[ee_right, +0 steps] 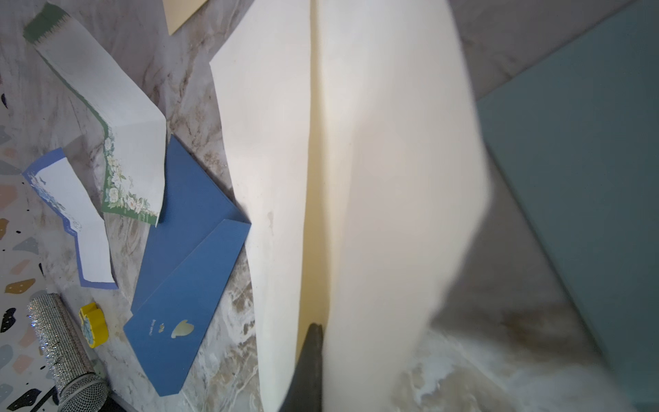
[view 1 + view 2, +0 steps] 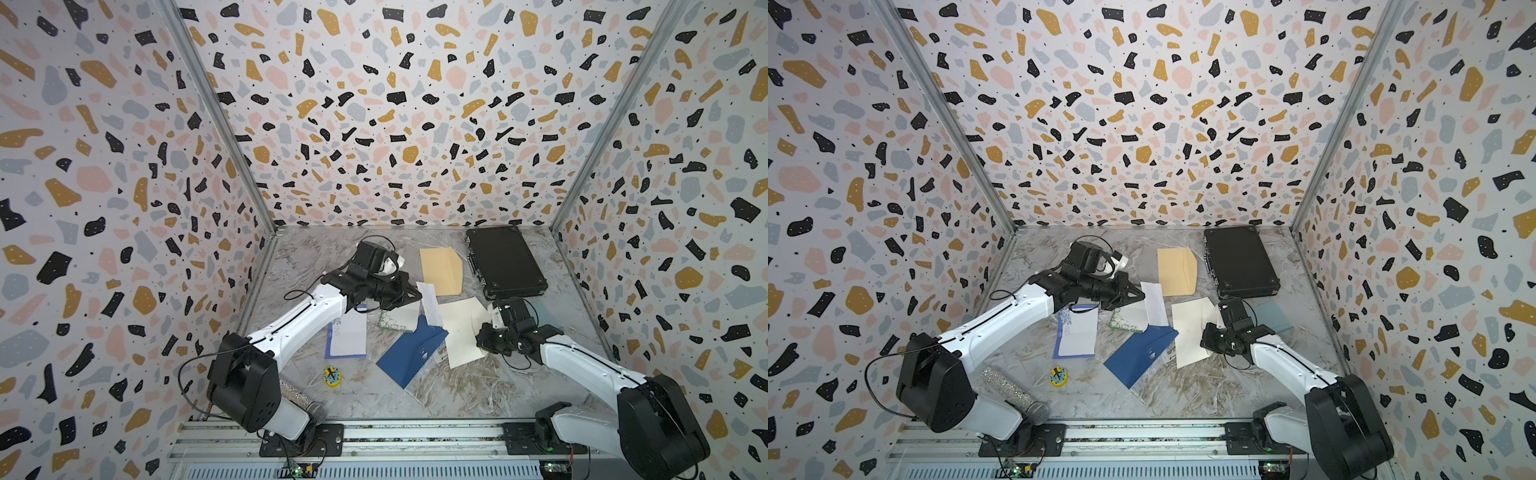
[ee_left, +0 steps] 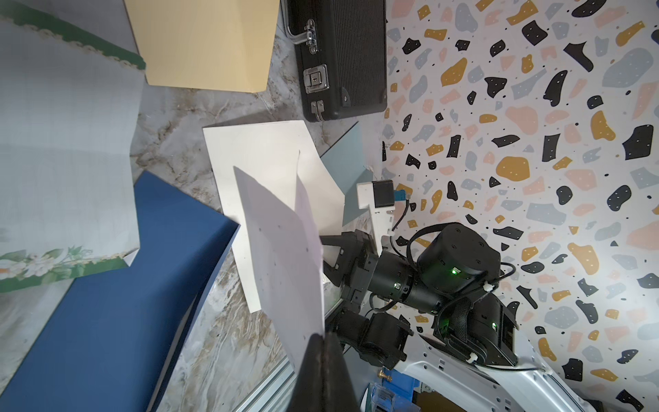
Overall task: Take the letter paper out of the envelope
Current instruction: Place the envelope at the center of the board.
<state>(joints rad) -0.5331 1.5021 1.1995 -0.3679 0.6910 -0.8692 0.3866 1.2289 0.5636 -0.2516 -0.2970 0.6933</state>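
Terrazzo-print walls close in a marbled desk (image 2: 457,395) strewn with stationery. We see the left claw (image 3: 322,344) with its fingers pressed together on one edge of the white letter paper (image 3: 285,249), which stands up off the desk. That pinch is plain only in the left wrist view; in both top views the claw merely meets one end of the sheet (image 2: 430,305).

The right claw (image 1: 311,333) is clamped on the cream envelope (image 1: 392,178), and only the right wrist view shows the yellowish inside along its fold. In both top views the letter paper sits outside the envelope's outline, just beside the edge nearer the left arm, with its near end over the tip of the blue envelope (image 2: 409,353). In the left wrist view the sheet overlaps the cream envelope, so from there we cannot tell whether the two touch.

At the back lie a tan envelope (image 2: 440,270) and a black case (image 2: 505,262), whose metal latches (image 3: 313,80) show only in the left wrist view. A pale blue envelope (image 2: 1273,316) shows beside the right arm in a top view. The right wrist view gives the near clutter best:
- a green floral sheet (image 1: 132,149)
- a blue-bordered sheet (image 1: 78,221)
- a yellow trinket (image 1: 93,324)
- a glittery microphone (image 1: 64,356)
- a gold emblem (image 1: 182,328) on the blue envelope, too small to make out from above
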